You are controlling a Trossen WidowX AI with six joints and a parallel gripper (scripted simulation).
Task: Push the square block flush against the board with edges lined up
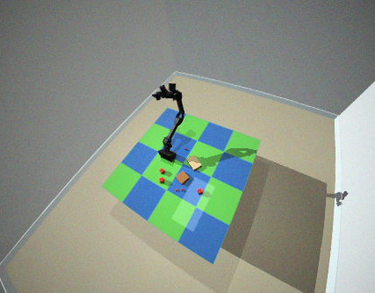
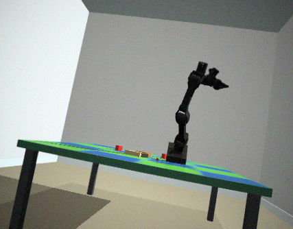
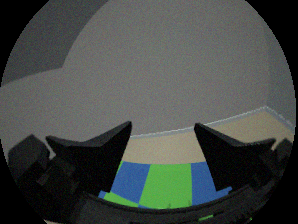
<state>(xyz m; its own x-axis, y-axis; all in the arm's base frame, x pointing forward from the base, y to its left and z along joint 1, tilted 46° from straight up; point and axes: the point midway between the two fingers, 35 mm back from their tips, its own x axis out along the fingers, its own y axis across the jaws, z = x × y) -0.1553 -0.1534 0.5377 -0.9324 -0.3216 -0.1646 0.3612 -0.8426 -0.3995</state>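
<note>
A brown square block [image 1: 182, 177] lies flat on the checkered blue and green table top [image 1: 137, 199], in front of the arm's base [image 1: 167, 154] [image 2: 176, 154]. A tan board [image 1: 194, 162] lies flat a short way behind and to the right of the block, turned at an angle, with a small gap between them. In the exterior view the two show as one low tan and brown shape that I cannot tell apart. My gripper [image 1: 156, 95] [image 2: 224, 86] [image 3: 164, 125] is open and empty, raised high above the table's far side, away from both parts.
Small red cubes [image 1: 162, 170] [image 1: 162, 180] [image 1: 199, 190] [image 2: 119, 147] [image 2: 164, 155] and tiny red bits [image 1: 178, 189] lie around the block. A pale translucent rectangle [image 1: 191, 212] marks the table top in front. The table stands on dark legs [image 2: 22, 192].
</note>
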